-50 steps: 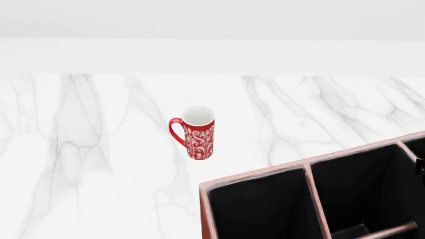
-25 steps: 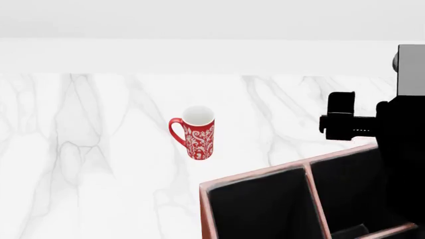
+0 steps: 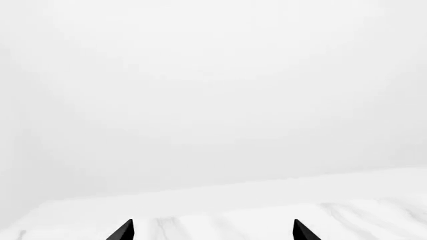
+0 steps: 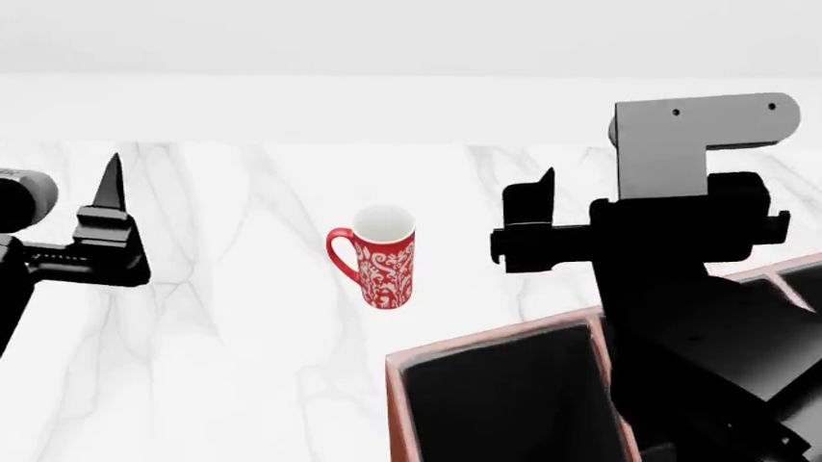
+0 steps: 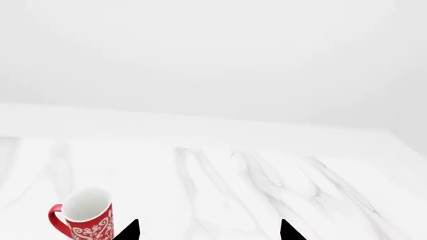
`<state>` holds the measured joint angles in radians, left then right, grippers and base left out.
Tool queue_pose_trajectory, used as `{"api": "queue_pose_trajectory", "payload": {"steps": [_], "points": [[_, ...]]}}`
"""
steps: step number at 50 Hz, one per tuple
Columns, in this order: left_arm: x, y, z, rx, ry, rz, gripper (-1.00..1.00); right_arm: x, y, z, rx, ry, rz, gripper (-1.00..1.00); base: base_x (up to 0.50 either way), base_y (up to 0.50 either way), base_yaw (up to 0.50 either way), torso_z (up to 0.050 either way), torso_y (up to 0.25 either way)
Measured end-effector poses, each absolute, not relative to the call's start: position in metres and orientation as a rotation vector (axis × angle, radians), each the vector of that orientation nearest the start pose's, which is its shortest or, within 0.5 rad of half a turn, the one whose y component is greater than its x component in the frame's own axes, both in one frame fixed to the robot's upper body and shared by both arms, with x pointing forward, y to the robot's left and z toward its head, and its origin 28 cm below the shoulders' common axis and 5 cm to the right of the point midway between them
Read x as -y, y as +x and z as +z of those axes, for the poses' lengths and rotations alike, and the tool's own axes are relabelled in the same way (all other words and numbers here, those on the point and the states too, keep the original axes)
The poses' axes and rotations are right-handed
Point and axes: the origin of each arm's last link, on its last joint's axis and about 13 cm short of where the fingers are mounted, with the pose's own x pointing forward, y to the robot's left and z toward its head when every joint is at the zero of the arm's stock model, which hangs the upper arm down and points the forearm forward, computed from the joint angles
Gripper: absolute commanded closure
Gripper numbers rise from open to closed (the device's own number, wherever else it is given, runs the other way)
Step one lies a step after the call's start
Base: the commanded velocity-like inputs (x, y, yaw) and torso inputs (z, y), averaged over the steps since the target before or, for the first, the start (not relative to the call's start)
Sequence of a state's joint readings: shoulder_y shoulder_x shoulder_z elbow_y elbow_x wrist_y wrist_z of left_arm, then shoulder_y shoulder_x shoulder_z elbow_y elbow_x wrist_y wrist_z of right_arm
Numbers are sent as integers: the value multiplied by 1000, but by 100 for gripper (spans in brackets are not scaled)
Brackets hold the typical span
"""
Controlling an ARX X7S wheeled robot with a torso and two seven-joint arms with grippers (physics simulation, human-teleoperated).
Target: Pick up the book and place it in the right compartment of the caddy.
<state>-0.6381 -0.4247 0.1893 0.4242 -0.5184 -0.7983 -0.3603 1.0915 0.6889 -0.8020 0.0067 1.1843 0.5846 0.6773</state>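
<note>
Left wrist view: left gripper (image 3: 212,235) spread, only two black fingertips show over white marble worktop (image 3: 373,220); nothing held.

Head view: red-and-white patterned mug (image 4: 376,256) upright mid-worktop, between both arms. Reddish-brown caddy with pale rims (image 4: 495,337) near corner, right arm covering its right side. Right gripper (image 4: 529,231) near mug. Book not visible.

Right wrist view: right gripper spread, empty, mug just beside one fingertip (image 5: 128,231).

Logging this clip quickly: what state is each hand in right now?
Left hand: open, holding nothing.
Right hand: open, holding nothing.
</note>
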Motion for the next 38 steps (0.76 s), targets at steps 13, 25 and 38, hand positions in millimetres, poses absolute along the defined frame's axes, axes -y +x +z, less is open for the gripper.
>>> {"api": "queue_pose_trajectory", "payload": {"steps": [13,25,38], "points": [[-222,293,210,168,129,-72,-100,117,320,218,-96,-108,8,-100,0,0,0,0,0],[-216,298,212,175,147,-95,-100,110,320,218,-82,-106,21,-100,0,0,0,0,0],[-213,300,215,182,156,-102,-100,107,319,220,-73,-107,33,-100,0,0,0,0,0]]}}
